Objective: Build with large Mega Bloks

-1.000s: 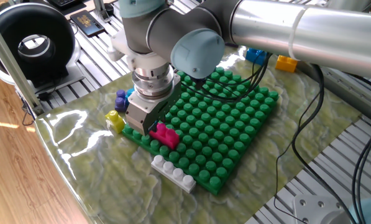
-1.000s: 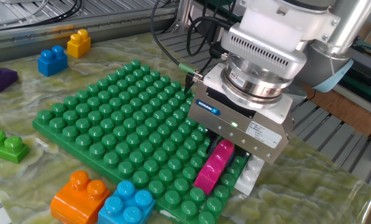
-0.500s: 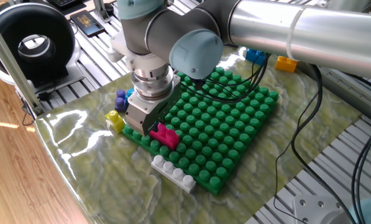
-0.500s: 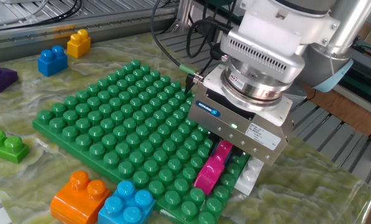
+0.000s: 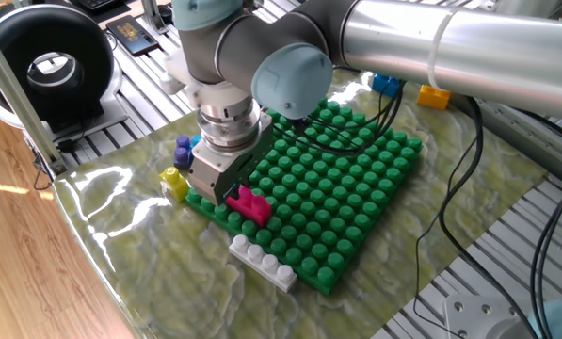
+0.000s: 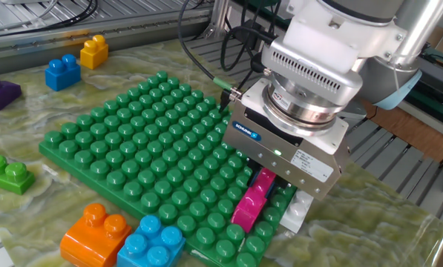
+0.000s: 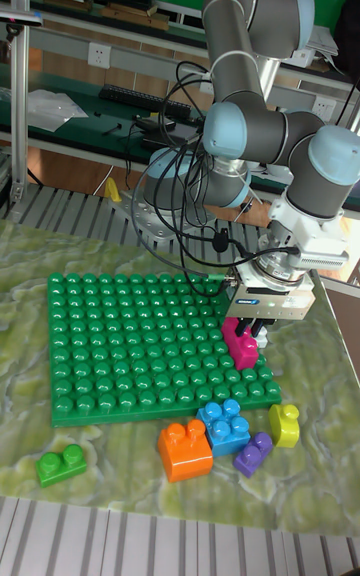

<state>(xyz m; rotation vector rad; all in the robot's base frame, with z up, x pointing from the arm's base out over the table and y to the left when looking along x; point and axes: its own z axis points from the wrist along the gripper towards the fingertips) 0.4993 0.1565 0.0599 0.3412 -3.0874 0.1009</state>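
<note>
Seeing the hand (image 6: pixel 269 180) low over the near-edge corner of the green baseplate (image 6: pixel 139 141), right above the magenta brick (image 6: pixel 252 199). That brick sits on the baseplate studs along the edge row, its far end tucked under the hand body; the fingers are down on both sides of it. White brick (image 5: pixel 263 262) lies flat on the counter (image 5: pixel 149 273) just off the baseplate edge, next to the magenta one but on the outside. In the tall view the magenta brick (image 7: pixel 241 344) is at the right side of the baseplate (image 7: pixel 140 346), hand (image 7: pixel 262 334) directly over it. Loose bricks on the counter: orange (image 6: pixel 95 233) and light blue (image 6: pixel 151 243) touching each other just off the baseplate corner, with purple (image 7: pixel 253 454) and yellow (image 7: pixel 284 425) close beside them in the tall view. Green brick (image 6: pixel 7 173) is alone off another side. On the far side, well apart from the hand, I see a blue brick (image 6: pixel 62 72), a second yellow brick (image 6: pixel 93 51) and a second purple brick (image 6: pixel 0 92). Cables (image 7: pixel 185 186) hang off the wrist over the baseplate.
</note>
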